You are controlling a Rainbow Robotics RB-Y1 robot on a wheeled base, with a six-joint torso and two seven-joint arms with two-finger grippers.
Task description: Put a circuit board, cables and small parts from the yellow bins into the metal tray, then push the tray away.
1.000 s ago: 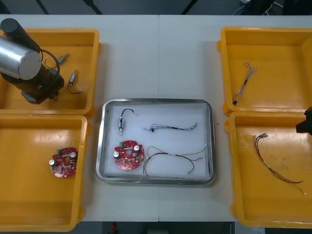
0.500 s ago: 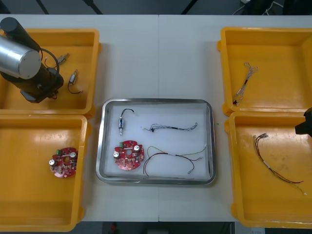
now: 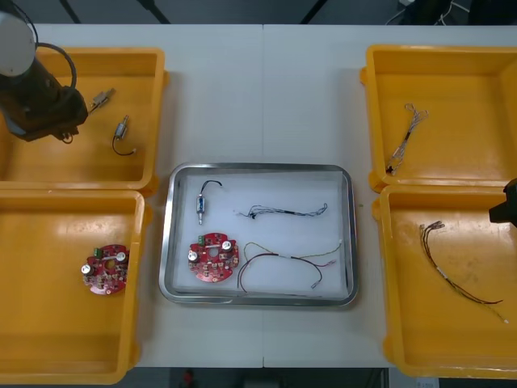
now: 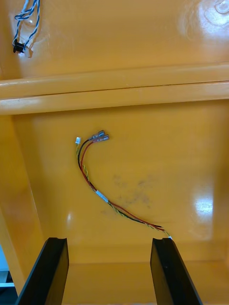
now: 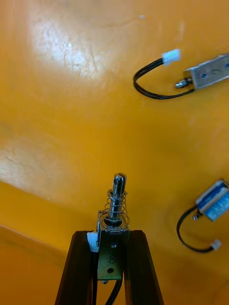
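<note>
My left arm (image 3: 36,89) hangs over the far left yellow bin (image 3: 157,113). Its gripper (image 5: 113,240) is shut on a small metal part (image 5: 114,214) with a spring plunger, lifted off the bin floor. Two more small metal parts (image 3: 102,99) (image 3: 123,129) lie in that bin. The metal tray (image 3: 347,234) holds a red circuit board (image 3: 213,257), a small metal part (image 3: 200,206), a blue and white cable (image 3: 283,212) and a red and yellow cable (image 3: 287,263). My right gripper (image 4: 109,243) is open above a red and yellow cable (image 4: 109,186) in the near right bin (image 3: 380,242).
A second red circuit board (image 3: 106,268) lies in the near left bin (image 3: 141,242). The far right bin (image 3: 365,97) holds a blue and white cable (image 3: 406,133). Bare table runs between the bins beyond the tray.
My left arm has drawn up and toward the far left corner with the small metal part held. The right arm and the tray's contents have not moved.
</note>
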